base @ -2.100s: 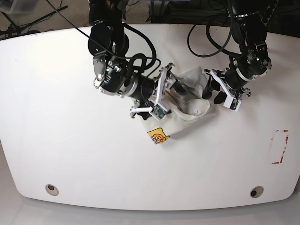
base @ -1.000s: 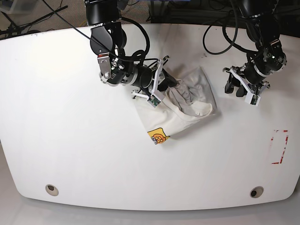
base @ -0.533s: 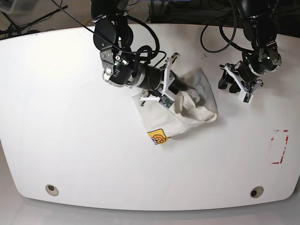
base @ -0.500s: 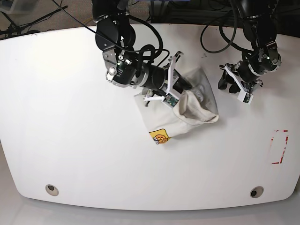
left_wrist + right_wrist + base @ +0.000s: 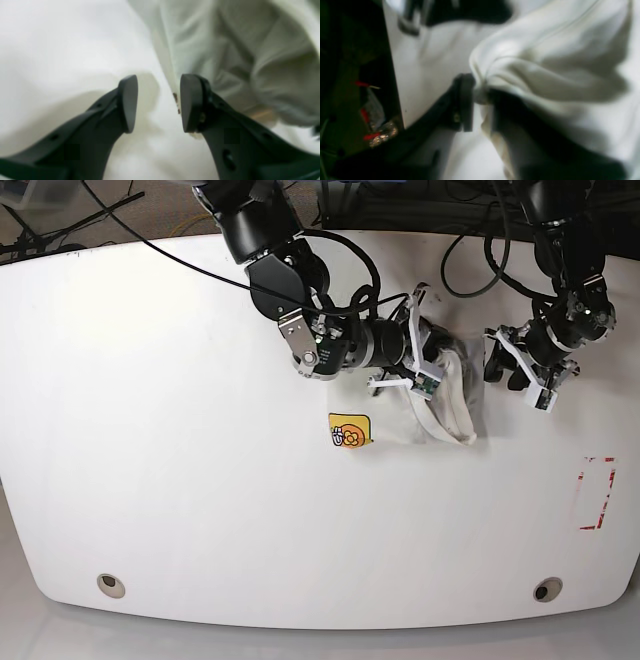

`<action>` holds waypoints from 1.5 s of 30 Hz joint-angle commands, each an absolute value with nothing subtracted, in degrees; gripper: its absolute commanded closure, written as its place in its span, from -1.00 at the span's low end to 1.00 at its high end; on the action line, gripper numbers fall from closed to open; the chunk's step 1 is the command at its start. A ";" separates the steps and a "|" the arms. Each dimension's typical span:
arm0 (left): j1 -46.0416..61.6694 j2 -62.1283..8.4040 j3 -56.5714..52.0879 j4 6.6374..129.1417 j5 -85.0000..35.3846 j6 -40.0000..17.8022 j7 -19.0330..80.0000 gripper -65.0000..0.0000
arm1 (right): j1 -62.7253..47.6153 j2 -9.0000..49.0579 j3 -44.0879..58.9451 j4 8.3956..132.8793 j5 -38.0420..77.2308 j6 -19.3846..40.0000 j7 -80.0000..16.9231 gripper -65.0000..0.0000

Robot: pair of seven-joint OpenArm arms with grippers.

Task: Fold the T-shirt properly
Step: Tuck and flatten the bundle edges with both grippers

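T-shirt (image 5: 445, 405): we find it bunched right of the table's (image 5: 150, 480) middle, nearer the far edge.
Right gripper (image 5: 477, 100): we see cloth pinched.
Left gripper (image 5: 158, 102): parted, empty, beside the cloth's edge.

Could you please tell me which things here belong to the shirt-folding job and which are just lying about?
Belongs to the job:
- T-shirt, bunched
- right gripper, pinching its cloth
- left gripper, open beside it

Lying about:
- red-marked rectangle on the table
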State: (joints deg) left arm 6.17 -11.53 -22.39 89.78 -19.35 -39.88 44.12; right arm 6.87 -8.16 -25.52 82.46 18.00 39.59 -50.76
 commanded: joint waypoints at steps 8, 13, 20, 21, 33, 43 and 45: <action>5.58 -13.41 -25.01 99.21 -20.53 -40.00 43.21 0.21 | 3.12 -7.16 -25.36 95.69 19.56 40.00 -49.36 -0.48; 5.49 -13.14 -24.04 102.64 -20.44 -40.00 43.21 0.21 | 1.01 -3.56 -25.19 104.48 19.56 40.00 -50.33 -0.47; 4.00 -13.14 -15.16 106.59 -20.09 -40.00 43.30 0.21 | 0.92 1.45 -12.53 106.86 28.70 40.00 -50.68 -0.47; 3.91 -13.14 -13.41 106.59 -20.09 -40.00 43.30 0.21 | 1.71 1.80 -9.80 105.54 31.52 40.00 -50.68 -0.47; 3.12 -8.13 -2.42 106.95 -20.00 -40.00 43.30 0.21 | 15.08 4.00 -3.82 85.32 37.41 40.00 -50.68 0.40; 4.97 -8.84 -1.27 103.78 -19.30 -40.00 43.21 0.21 | 19.82 2.42 -8.40 69.05 27.82 40.00 -41.36 0.43; 4.88 -10.15 -2.15 101.58 -17.36 -40.00 43.21 0.21 | 20.00 2.42 -8.66 65.36 25.27 40.00 -38.37 0.43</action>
